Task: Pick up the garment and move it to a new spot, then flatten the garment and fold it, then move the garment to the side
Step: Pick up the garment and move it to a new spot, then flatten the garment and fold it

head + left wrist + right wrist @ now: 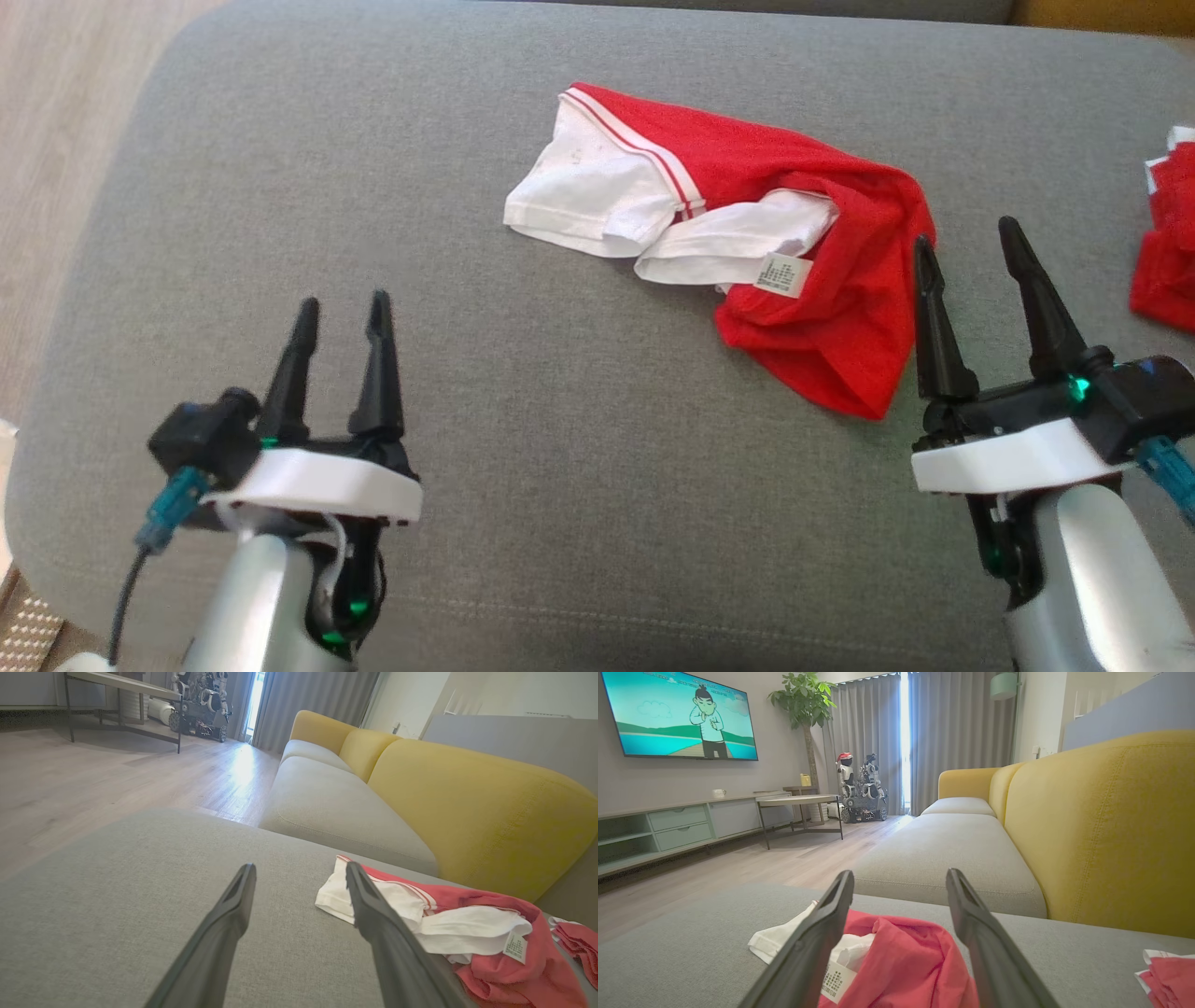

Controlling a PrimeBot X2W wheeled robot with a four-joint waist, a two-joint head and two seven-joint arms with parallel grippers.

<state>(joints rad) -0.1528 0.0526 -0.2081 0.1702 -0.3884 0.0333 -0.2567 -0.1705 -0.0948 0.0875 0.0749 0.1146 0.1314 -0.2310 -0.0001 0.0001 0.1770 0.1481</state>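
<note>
Set for the pickup.
My right gripper (966, 232), fingers spread and empty, sits just behind the crumpled garment (747, 215); left gripper (344, 301), likewise, has it ahead-right.

A second red-and-white cloth (1165, 245) is cut off by the head view's right edge, so its kind cannot be told. The print on the small white care label (782, 273) of the crumpled red-and-white fabric garment (822, 187) is too small to read. In the right wrist view, one of the right gripper's (900, 873) long dark fingers (808, 952) covers part of that label.
</note>
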